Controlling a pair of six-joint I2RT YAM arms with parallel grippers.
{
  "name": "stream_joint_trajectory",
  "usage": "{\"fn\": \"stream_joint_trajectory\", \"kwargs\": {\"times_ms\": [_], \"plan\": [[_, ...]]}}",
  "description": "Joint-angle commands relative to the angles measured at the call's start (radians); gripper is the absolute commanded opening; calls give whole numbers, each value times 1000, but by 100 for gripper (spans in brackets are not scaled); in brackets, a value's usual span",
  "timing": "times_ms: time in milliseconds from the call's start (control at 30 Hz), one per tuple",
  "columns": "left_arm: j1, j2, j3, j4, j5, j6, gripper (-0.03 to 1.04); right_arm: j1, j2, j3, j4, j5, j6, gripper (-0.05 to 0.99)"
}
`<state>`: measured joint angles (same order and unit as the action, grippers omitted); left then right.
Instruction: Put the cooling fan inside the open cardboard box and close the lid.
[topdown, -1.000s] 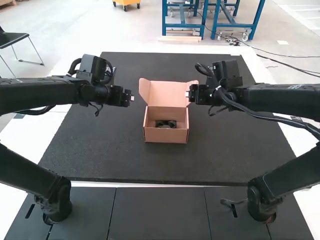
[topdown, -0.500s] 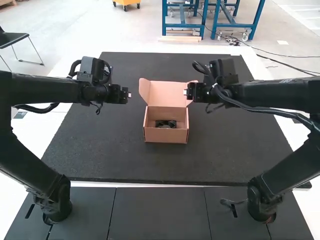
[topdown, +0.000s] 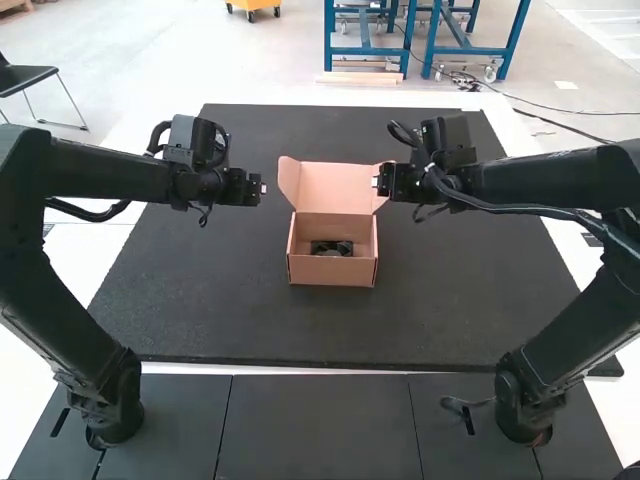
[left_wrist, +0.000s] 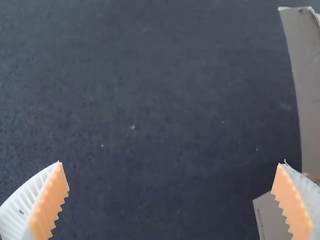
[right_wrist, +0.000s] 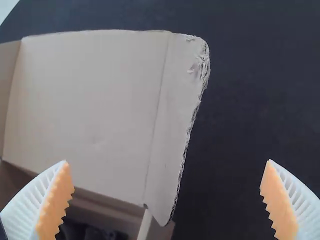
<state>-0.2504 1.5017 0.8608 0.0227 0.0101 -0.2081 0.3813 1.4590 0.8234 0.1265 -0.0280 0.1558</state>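
Observation:
The open cardboard box (topdown: 332, 250) stands mid-mat with its lid (topdown: 335, 186) raised at the far side. The black cooling fan (topdown: 330, 246) lies inside it. My left gripper (topdown: 262, 190) hovers open just left of the lid's left flap; its orange-padded fingers (left_wrist: 47, 202) frame bare mat, with the lid's edge (left_wrist: 305, 90) off to one side. My right gripper (topdown: 377, 186) is open at the lid's right flap. In the right wrist view the lid (right_wrist: 100, 110) spreads between the fingers (right_wrist: 52, 200), and a dark bit of the fan (right_wrist: 87, 231) shows below it.
A black rubber mat (topdown: 200, 290) covers the table, with white tabletop (topdown: 40, 270) at both sides. Open mat lies in front of and around the box.
The left gripper drew back slightly from the box, then came back toward the lid's left flap. The right gripper stayed at the right flap, shifting only slightly.

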Motion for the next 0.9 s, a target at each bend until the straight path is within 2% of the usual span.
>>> {"fn": "stream_joint_trajectory", "kwargs": {"times_ms": [0, 500, 700, 867], "plan": [[3, 14, 53, 17, -16, -10, 96, -18, 9, 40, 10, 8, -10, 85], [-3, 103, 142, 37, -9, -10, 96, -18, 52, 68, 21, -1, -16, 84], [-6, 109, 156, 36, 25, -11, 96, -18, 69, 85, 25, -3, -16, 84], [-29, 107, 165, 33, 57, -11, 96, -18, 87, 99, 32, -6, -18, 84]]}}
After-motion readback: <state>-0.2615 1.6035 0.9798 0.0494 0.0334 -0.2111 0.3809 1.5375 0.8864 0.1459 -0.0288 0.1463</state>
